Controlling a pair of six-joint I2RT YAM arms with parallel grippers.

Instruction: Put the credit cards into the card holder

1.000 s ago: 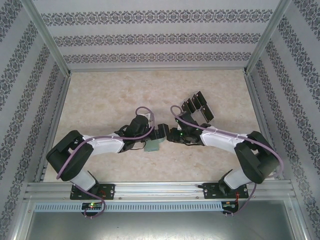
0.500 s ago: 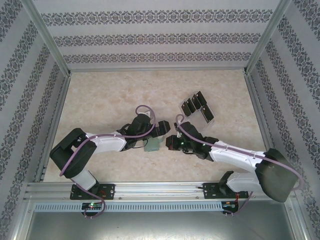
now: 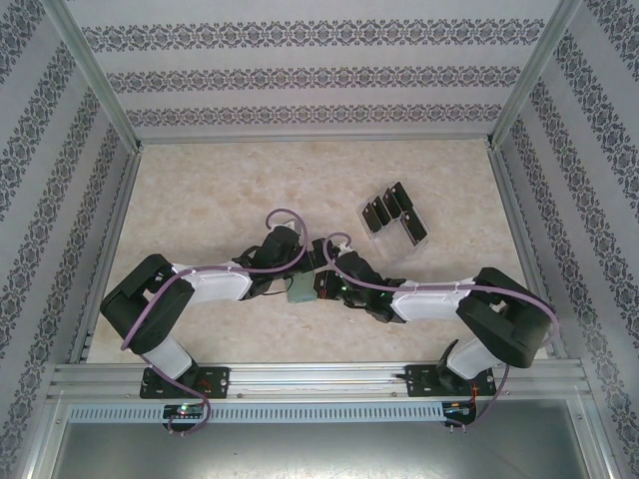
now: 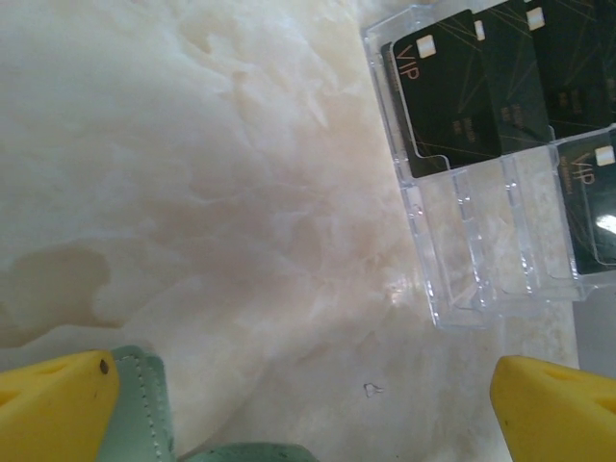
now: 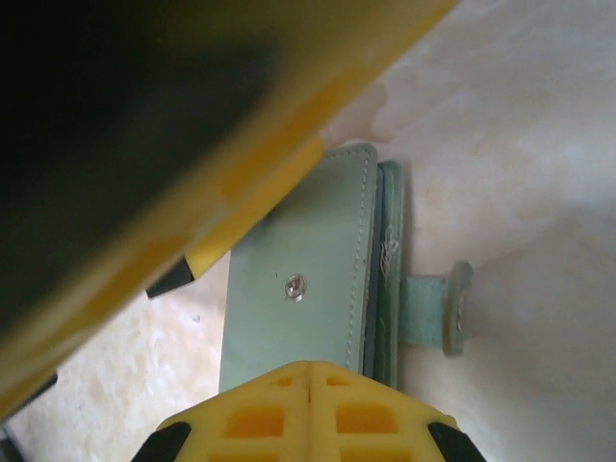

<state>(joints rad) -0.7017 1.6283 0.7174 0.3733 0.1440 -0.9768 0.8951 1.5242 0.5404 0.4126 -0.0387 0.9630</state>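
1. Left jaws are spread wide, with one yellow finger (image 4: 53, 404) just beside the green wallet (image 4: 154, 414).
2. The wallet lies folded on the table (image 3: 200, 190) between both arms, its tab loose and its long axis pointing at the right jaws.
3. Right jaws are pressed together and seem empty, just beside the wallet's near end.
4. Further right, the clear rack (image 4: 481, 279) holds the black cards (image 4: 443, 96). The right arm looks nearer to it.

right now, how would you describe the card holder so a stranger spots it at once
On the pale marble table, look a little in front of the middle, about midway across. The card holder lies there: a small sage-green folding wallet with a snap stud and a side tab, unlike the clear rack of black cards farther back to the right.
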